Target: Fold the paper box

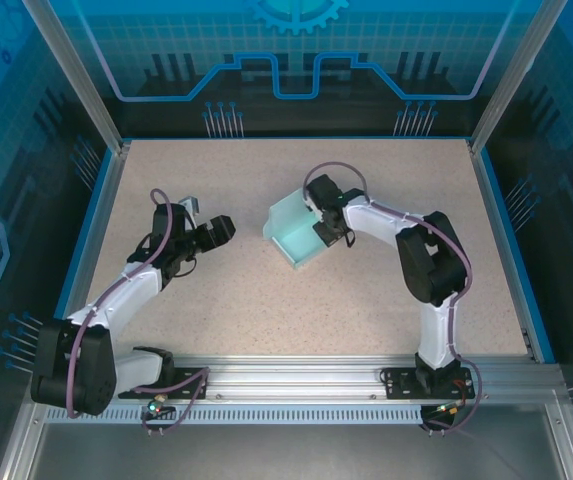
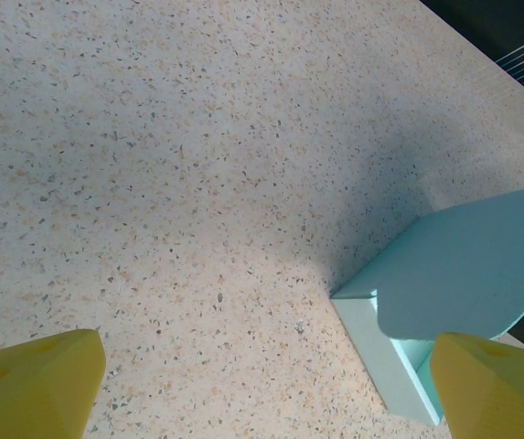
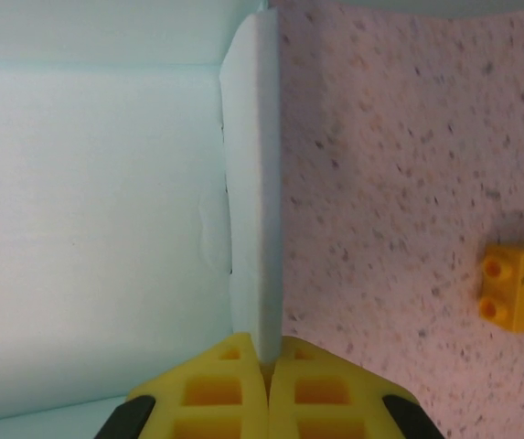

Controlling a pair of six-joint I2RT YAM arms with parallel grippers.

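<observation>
On desk point(image 1: 266, 320) middle, paper box point(image 1: 294, 238) sitting partly folded; right gripper point(image 3: 267, 384) clenching box's thin side wall; left gripper point(image 1: 221, 232) hovering released, box near but apart.

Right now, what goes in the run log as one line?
left pincer open, apart from paper box | right pincer shut on paper box wall | paper box partly formed, on table

No text, label, brand or number was legible on the paper box point(image 1: 291, 225) or table point(image 1: 266, 310); the back panel point(image 1: 166, 45) bore a wordless gear emblem point(image 1: 298, 12) and circuit-style lines point(image 1: 286, 95).
</observation>
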